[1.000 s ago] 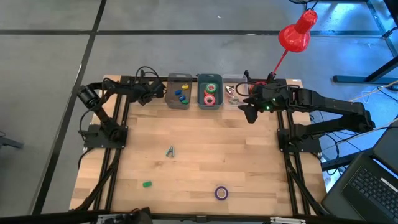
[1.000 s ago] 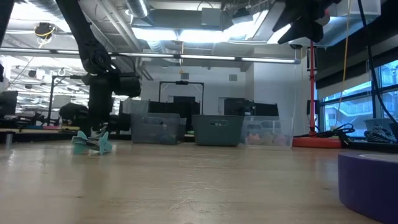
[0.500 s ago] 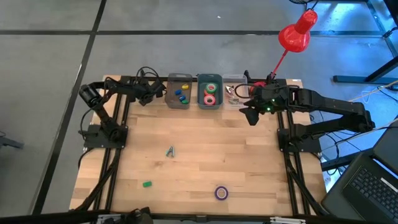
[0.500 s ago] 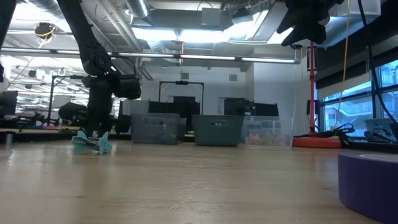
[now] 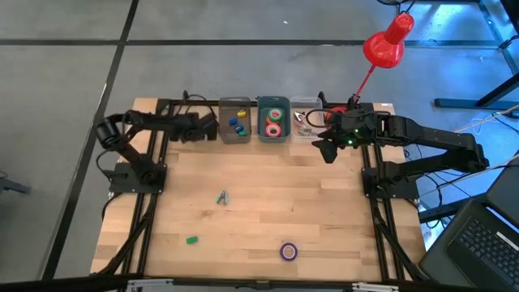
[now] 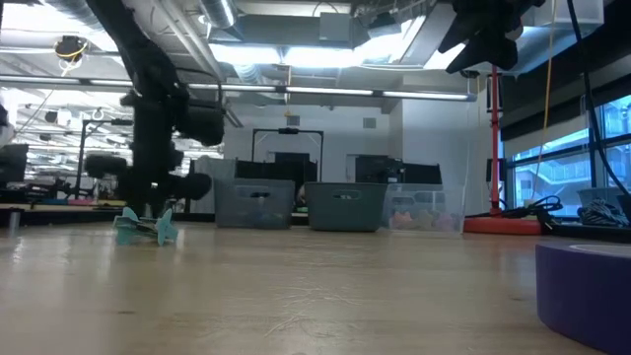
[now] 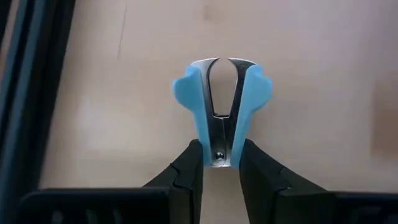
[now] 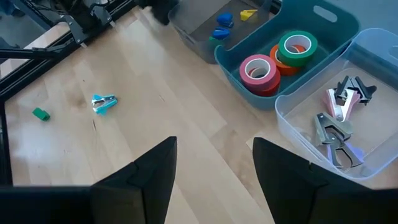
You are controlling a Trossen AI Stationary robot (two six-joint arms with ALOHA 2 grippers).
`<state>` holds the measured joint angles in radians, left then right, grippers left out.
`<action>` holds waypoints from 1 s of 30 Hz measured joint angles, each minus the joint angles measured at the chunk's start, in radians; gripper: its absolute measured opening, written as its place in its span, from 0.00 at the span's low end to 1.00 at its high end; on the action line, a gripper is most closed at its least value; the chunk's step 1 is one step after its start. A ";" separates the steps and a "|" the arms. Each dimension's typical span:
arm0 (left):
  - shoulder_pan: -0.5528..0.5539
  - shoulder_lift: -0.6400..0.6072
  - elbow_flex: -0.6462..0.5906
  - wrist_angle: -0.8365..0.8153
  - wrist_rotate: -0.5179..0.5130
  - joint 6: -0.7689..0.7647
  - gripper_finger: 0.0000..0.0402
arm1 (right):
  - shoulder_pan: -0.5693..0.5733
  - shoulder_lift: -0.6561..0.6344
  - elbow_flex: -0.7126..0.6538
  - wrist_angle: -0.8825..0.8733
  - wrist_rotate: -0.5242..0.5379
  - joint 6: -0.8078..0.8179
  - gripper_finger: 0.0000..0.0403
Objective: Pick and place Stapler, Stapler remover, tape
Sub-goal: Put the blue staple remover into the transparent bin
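My left gripper (image 7: 219,149) is shut on a blue staple remover (image 7: 221,99) near the far edge, just left of the grey bin (image 5: 234,119). My right gripper (image 8: 214,180) is open and holds nothing, hovering high in front of the clear bin (image 5: 304,122). A teal staple remover (image 5: 222,197) lies on the table's middle left. A small green stapler (image 5: 191,240) lies nearer the near edge. A purple tape roll (image 5: 289,251) lies flat by the near edge. Red, orange and green tape rolls (image 8: 261,68) sit in the teal bin (image 5: 274,119). My left gripper pinches the blue staple remover between its two fingers (image 7: 189,165) at the hinged back end (image 7: 219,155). The remover's open claws (image 7: 219,62) point away from the gripper, in line with the fingers. It rests on the wooden table top.
Three bins stand in a row along the far edge: grey with small blue, yellow and green pieces, teal with tape, clear with several staple removers (image 8: 339,118). A red lamp (image 5: 388,40) stands at the far right corner. Black frame rails run along both sides.
The left arm has dropped its elbow toward the table's left edge and stretched out lower, with its gripper staying beside the grey bin. The right arm has kept still.
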<state>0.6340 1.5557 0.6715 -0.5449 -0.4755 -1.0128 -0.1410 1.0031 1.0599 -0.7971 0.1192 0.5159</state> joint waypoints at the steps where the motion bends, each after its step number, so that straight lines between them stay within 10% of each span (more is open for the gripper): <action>1: -0.024 -0.013 0.000 -0.052 0.014 -0.020 0.18 | 0.000 0.000 0.000 0.000 0.000 0.000 0.53; 13: -0.404 -0.150 -0.003 -0.301 0.342 -0.064 0.18 | 0.000 0.000 0.000 0.004 0.031 0.000 0.53; 22: -0.665 -0.155 -0.003 -0.050 0.500 0.166 0.18 | 0.000 0.000 0.000 0.025 0.057 -0.010 0.53; 30: -0.608 -0.091 -0.003 0.219 0.533 0.431 0.18 | 0.000 0.000 0.000 0.023 0.056 0.000 0.53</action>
<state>0.0263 1.4650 0.6685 -0.3255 0.0580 -0.5814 -0.1410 1.0030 1.0599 -0.7738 0.1757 0.5159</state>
